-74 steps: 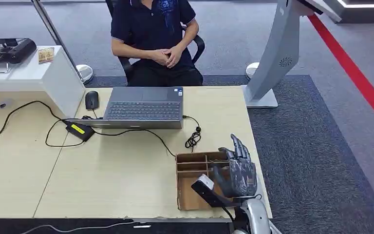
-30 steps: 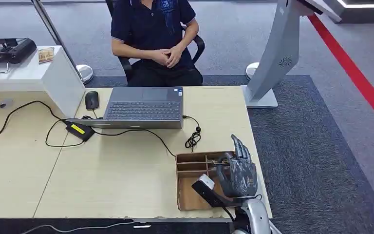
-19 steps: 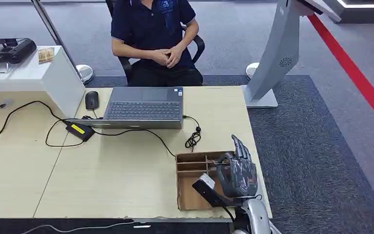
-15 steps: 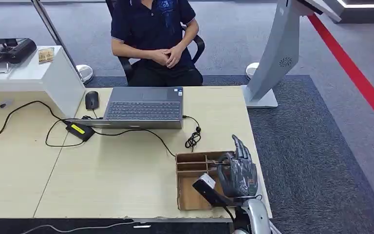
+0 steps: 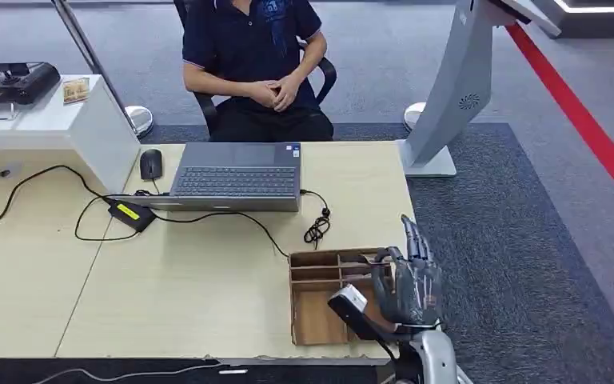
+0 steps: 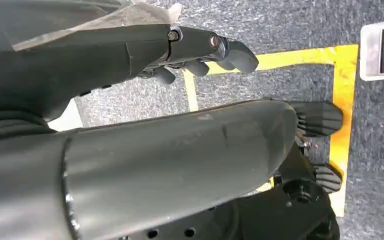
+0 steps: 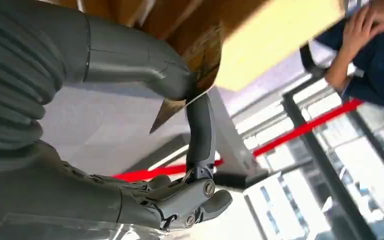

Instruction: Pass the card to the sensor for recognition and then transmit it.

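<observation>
Card [image 7: 171,112] — thin, yellowish, seen near edge-on — pinched between thumb and finger of right hand [image 5: 408,284].

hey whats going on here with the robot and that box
The robot's right hand is at the cardboard organizer box near the desk's front edge, holding a card. The right wrist view shows thumb and finger pinching a thin card at the box's edge. A person sits behind the laptop, hands folded. The left hand hangs over the floor.

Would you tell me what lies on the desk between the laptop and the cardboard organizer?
In the head view, a black cable lies between laptop and cardboard organizer.
</observation>
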Tool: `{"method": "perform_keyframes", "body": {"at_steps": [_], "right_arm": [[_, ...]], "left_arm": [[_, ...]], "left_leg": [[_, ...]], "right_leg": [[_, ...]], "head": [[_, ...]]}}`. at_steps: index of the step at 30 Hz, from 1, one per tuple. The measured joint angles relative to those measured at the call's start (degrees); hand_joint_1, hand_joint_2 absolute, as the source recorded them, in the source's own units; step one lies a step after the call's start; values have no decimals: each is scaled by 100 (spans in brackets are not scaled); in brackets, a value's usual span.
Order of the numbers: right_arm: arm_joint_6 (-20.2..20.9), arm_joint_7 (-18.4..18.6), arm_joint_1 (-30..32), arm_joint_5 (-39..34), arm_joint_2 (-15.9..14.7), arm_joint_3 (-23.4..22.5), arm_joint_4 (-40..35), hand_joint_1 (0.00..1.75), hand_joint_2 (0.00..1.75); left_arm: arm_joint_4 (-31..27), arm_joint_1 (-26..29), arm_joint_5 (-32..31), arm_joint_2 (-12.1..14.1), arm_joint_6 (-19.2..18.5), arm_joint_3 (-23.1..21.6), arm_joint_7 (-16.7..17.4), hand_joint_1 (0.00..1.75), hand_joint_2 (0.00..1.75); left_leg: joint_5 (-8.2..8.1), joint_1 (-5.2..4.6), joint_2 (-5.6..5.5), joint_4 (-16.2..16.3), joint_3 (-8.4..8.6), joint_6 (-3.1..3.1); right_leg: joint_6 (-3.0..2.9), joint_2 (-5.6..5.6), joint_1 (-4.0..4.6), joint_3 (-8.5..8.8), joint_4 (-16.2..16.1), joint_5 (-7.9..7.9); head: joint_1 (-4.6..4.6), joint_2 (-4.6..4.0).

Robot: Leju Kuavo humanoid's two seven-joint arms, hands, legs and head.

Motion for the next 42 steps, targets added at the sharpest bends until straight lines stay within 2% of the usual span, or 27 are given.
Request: {"method": "perform_keyframes", "body": {"at_steps": [9,14,18,20,24,27,37,42], "right_arm": [[-15,597,540,671,-477,-765,-1416,175,175],[-13,695,732,855,-636,-1080,-2077,175,175],[-13,448,784,647,-643,-1227,-2410,175,175],[-11,210,776,488,-617,-1251,-2486,175,175],[-4,-587,633,-30,-388,-1240,-2479,175,175],[2,-959,363,-238,-138,-1139,-2289,175,175],[4,-1501,-186,-763,568,-857,-1487,175,175],[4,-1508,-196,-767,581,-853,-1468,175,175]], "left_arm": [[0,5,70,2,76,2,81,0,0],[0,4,85,2,92,4,81,0,0],[0,1,83,0,92,4,81,0,0],[0,-5,66,-2,85,4,81,0,0],[0,-13,-20,-4,33,2,77,0,0],[0,-24,-94,-4,-31,2,66,0,0],[0,-36,-216,-4,-107,-4,66,0,0],[0,-36,-219,-4,-107,-4,66,0,0]], "left_leg": [[0,0,1,0,2,0],[0,0,2,0,3,0],[0,1,2,0,3,0],[0,1,1,0,3,0],[1,1,2,-1,2,-1],[4,1,2,-1,4,-4],[4,2,0,-1,1,-5],[4,2,0,-1,1,-5]], "right_leg": [[0,0,0,0,-1,0],[0,0,0,0,0,0],[0,0,1,0,1,0],[0,0,1,2,2,0],[-1,1,1,3,5,1],[-1,1,1,3,8,1],[-2,0,2,1,13,0],[-2,0,1,1,13,0]], "head": [[0,0],[0,0],[0,0],[0,0],[-2,0],[-2,0],[0,0],[0,0]]}}
